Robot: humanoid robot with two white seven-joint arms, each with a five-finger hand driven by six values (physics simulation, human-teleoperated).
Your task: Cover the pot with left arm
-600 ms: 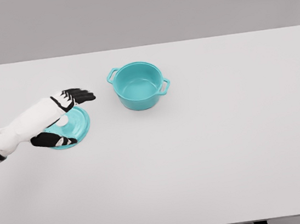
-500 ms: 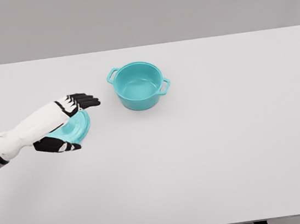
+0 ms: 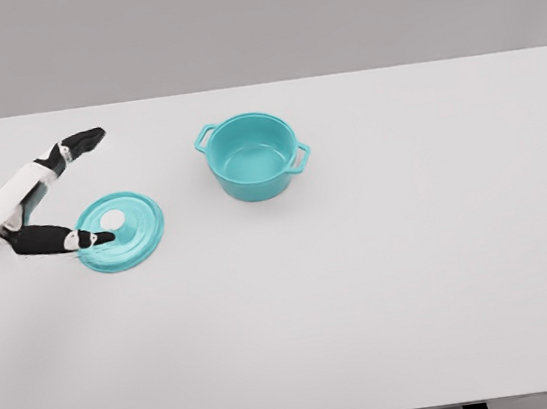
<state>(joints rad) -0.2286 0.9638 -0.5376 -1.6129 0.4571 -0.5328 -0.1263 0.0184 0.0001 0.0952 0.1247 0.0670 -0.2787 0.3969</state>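
Teal lid lies flat beside open-fingered left robot hand (pot uncovered).

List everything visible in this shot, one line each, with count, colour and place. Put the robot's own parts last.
round teal pot with two side handles: one, teal, uncovered, back of the table a little left of centre.
round teal lid with a white knob: one, teal, lying flat on the table left of the pot, apart from it.
white table: one, white, fills most of the view.
left robot hand: one, white with black fingers, at the left edge, fingers spread, thumb tip over the lid next to its knob, holding nothing.
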